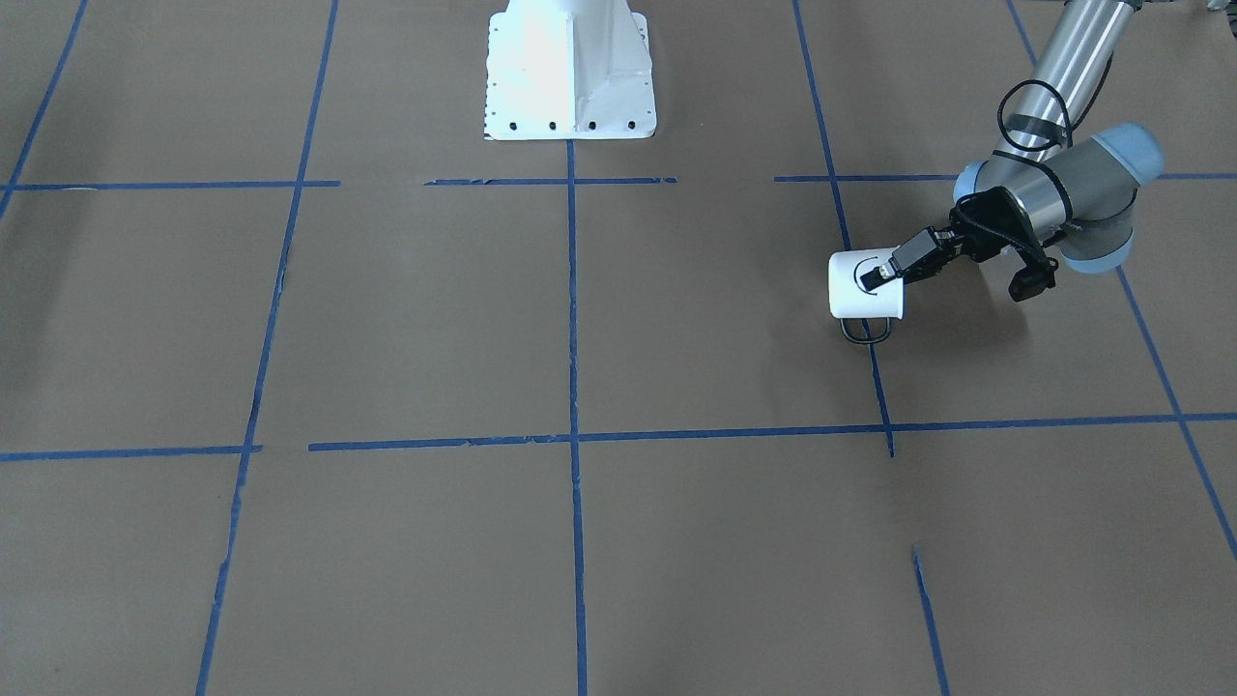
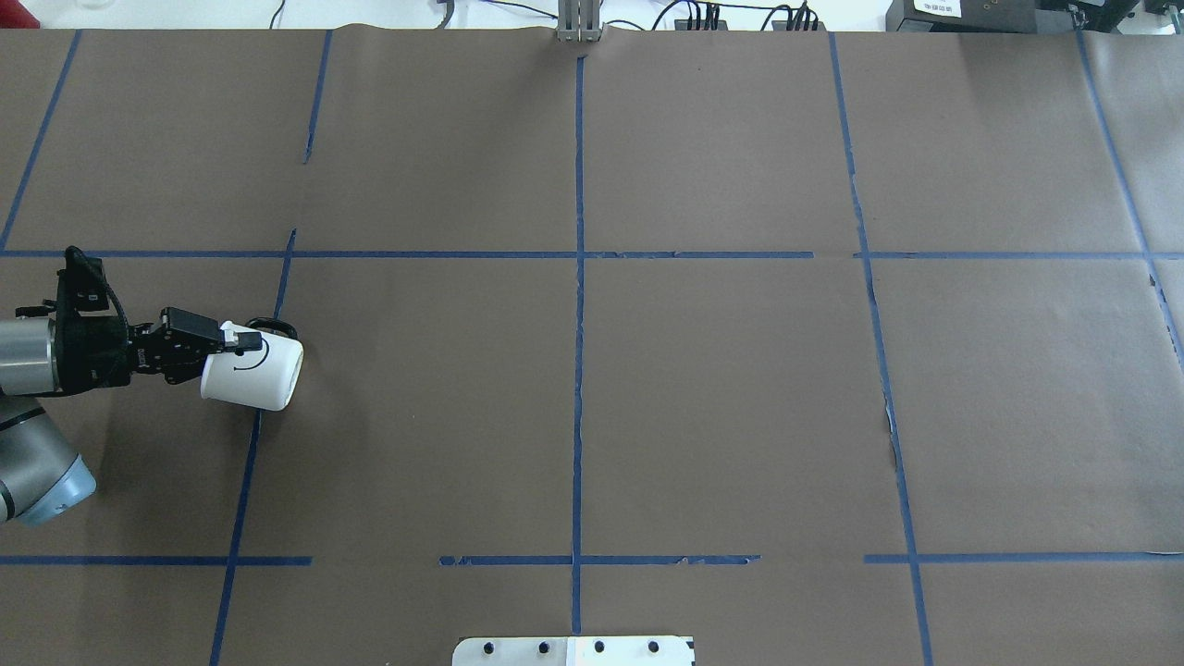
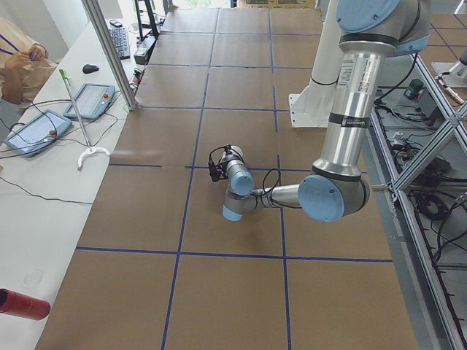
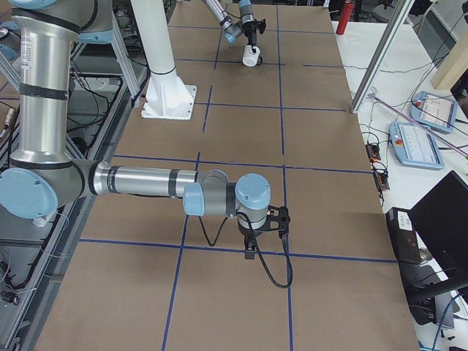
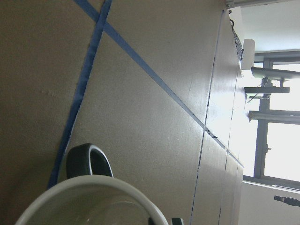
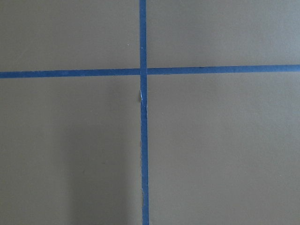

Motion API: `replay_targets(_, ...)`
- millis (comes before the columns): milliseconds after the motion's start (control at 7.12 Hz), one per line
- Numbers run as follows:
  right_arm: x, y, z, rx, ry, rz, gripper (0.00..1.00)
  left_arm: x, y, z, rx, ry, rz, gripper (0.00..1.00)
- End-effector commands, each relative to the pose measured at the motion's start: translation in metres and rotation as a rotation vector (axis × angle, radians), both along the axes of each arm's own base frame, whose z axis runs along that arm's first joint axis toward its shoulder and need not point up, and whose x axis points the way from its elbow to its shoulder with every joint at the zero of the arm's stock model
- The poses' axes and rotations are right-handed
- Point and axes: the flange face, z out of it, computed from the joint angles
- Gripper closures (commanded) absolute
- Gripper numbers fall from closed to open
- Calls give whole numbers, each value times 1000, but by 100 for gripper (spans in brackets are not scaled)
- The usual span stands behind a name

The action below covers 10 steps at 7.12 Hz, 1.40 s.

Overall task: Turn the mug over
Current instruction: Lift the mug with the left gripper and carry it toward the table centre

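The white mug [image 2: 254, 375] with a black smiley face lies tilted on its side at the table's left. Its black loop handle [image 2: 277, 326] points to the far side. It also shows in the front view [image 1: 863, 287] and, small, in the exterior right view [image 4: 252, 57]. My left gripper [image 2: 242, 344] is shut on the mug's wall near the rim, with one finger [image 1: 877, 275] on the outside. The left wrist view shows the mug's rim [image 5: 89, 187] and handle [image 5: 86, 161]. My right gripper [image 4: 252, 245] hangs low over the table; it is open.
The robot's white base [image 1: 570, 72] stands at the middle of the near edge. Blue tape lines [image 2: 579, 277] divide the brown table. A side bench with tablets [image 3: 87, 102] and a metal post [image 3: 109, 51] runs along the far edge.
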Motion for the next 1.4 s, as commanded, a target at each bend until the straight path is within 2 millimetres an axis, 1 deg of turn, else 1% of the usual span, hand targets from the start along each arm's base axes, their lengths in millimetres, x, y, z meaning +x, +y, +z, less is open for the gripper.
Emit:
replay_targets(0, 0, 0, 0, 0, 0, 0, 0, -10, 6, -26, -18, 55, 3, 100)
replay_targets(140, 0, 0, 0, -1, 0, 1, 0, -22, 10, -33, -69, 54, -33, 100)
replay_targets(281, 0, 0, 0, 0, 0, 0, 0, -22, 3, -63, -108, 20, -61, 100)
replay_targets(421, 0, 0, -1, 2, 0, 0, 0, -11, -9, -106, -174, -63, -77, 100)
replay_targets(561, 0, 0, 0, 0, 0, 0, 0, 0, -22, -137, -225, -135, -133, 100)
replay_targets(702, 0, 0, 0, 0, 0, 0, 0, 20, -39, -168, -238, -190, -143, 100)
replay_targets(842, 0, 0, -1, 0, 0, 1, 0, 54, -50, -203, -306, -296, -121, 100)
replay_targets(982, 0, 0, -1, 2, 0, 0, 0, 98, -72, -267, -296, -444, -109, 100)
replay_targets(1123, 0, 0, 0, 0, 0, 0, 0, 130, -85, -311, -313, -561, -105, 100)
replay_targets(1263, 0, 0, -1, 2, 0, 0, 0, 162, -75, -340, -320, -608, -97, 100)
